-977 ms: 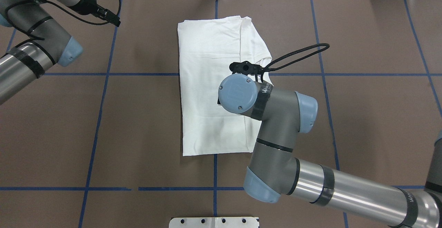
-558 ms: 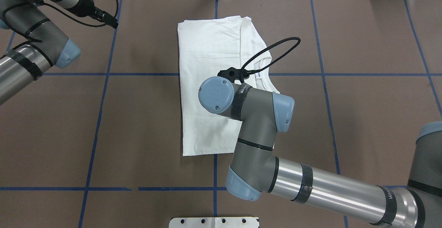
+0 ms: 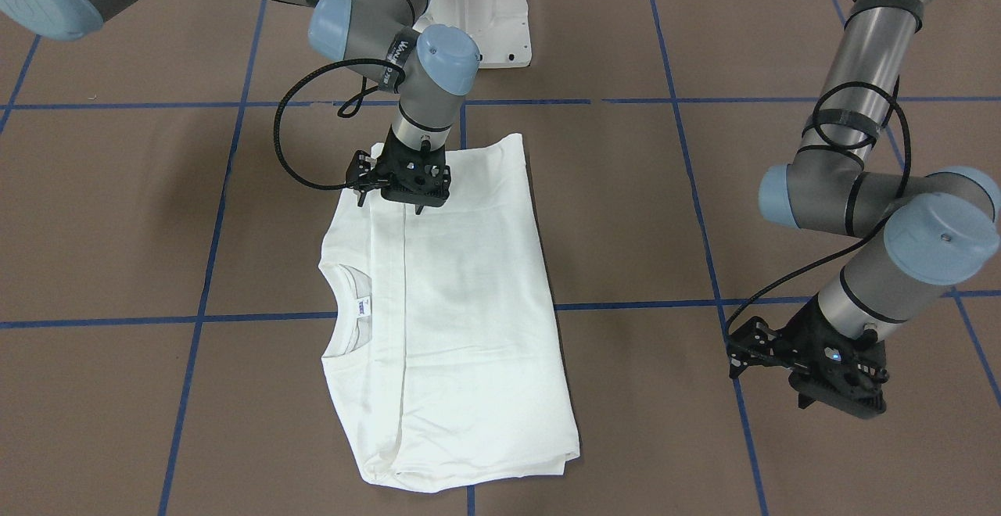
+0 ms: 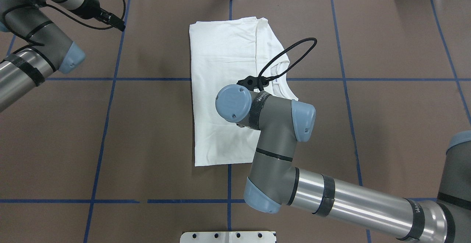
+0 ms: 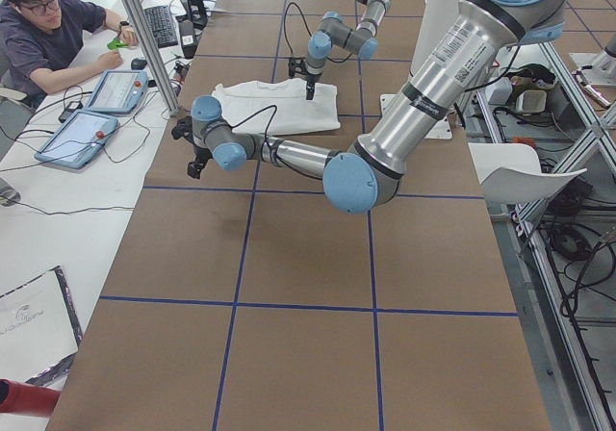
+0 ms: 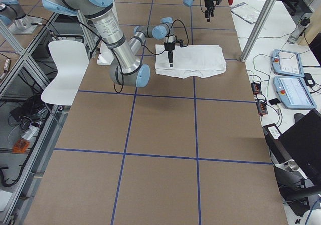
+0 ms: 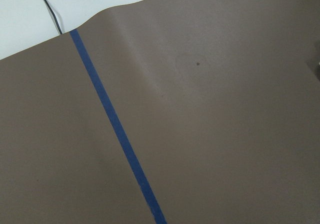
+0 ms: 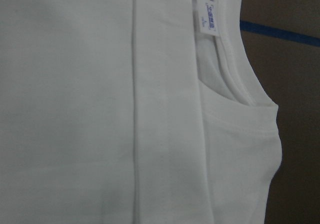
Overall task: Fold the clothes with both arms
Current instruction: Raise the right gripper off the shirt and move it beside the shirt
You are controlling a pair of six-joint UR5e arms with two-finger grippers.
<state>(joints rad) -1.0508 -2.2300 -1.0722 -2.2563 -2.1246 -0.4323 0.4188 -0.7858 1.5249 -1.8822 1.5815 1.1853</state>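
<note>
Shirt (image 4: 220,51) lies folded lengthwise, flat at mid-bench (image 4: 386,106), with collar (image 4: 281,68) and label (image 8: 210,18) showing along its right edge. Right claw (image 3: 414,191) hangs over the shirt's near end; it is open and empty. Left claw (image 3: 841,395) hovers over bare bench, far left, also open.

T-shirt (image 4: 220,59) lies at the centre of the table (image 4: 386,125), collar on its right. Right gripper (image 3: 414,188) is over its near end; left gripper (image 3: 838,400) is well apart, far left.
</note>
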